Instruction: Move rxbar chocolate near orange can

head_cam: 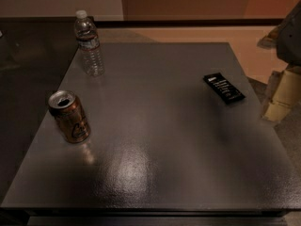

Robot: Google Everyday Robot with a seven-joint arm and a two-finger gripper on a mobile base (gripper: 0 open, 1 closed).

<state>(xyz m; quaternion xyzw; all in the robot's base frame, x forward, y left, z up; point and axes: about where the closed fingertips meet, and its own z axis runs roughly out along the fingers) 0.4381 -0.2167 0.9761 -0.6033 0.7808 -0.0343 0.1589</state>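
Surface (160,173): dark grey, slightly glossy top; carries three things, spread wide.
Rxbar chocolate (224,88): lies flat on the right half of the surface, toward the far side, set at a diagonal. Not touched by anything. Being thin and flat, it sits low, with little edge to catch.
Orange can (69,116): stands upright near the left edge, silver top showing. Well apart from the bar, with most of the surface's width between them.
Water bottle (89,44): clear plastic, upright at the far left corner, beyond the can. Not part of the job, but near the drop zone.
Gripper (282,95): pale shape at the right edge of the view, taken to be the gripper, off the surface's right side and partly cut off. Near the bar's side, not over it. Holds nothing that can be seen; fully open.
Stage, judged: start of the task; bar not yet picked up.
Next move, judged: reach over the bar, line up across its narrow width, press low to get under the wrapper.
Risk, judged: the bar sliding instead of lifting; nudging the can on set-down.
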